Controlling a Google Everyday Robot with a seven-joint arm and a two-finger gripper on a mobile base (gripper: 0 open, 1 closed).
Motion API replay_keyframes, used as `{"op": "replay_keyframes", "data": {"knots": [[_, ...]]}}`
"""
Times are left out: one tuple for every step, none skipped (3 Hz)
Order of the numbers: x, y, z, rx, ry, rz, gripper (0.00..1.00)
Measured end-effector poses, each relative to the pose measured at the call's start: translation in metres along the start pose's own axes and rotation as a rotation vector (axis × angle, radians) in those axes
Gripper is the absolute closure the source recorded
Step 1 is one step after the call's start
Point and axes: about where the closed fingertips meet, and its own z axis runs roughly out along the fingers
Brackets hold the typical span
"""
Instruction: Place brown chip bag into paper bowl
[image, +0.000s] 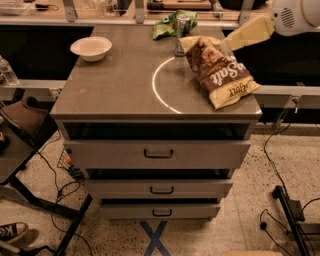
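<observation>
at upper right the gripper (225, 48), its grip not discernible, is seen at the brown chip bag (220, 75)'s top edge, crowded by a can (181, 32) and a green snack bag (166, 27), with the paper bowl (91, 48) set well apart at upper left.

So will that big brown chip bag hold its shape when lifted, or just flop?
Probably flops and crinkles: the brown chip bag looks creased and puffy, lying flat on the cabinet top. Likely light for its size, so a push could slide it; its film looks glossy, maybe slippery. The pincer is by its far end.
</observation>
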Motion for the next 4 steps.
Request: {"op": "replay_keyframes", "data": {"knots": [[0.000,0.002,-0.001,-0.003,0.007,-0.006,0.00],[0.008,0.005,0.029,-0.029,0.015,0.039,0.00],[0.016,0.006,0.059,-0.053,0.026,0.078,0.00],[0.026,0.011,0.093,-0.080,0.027,0.086,0.00]]}}
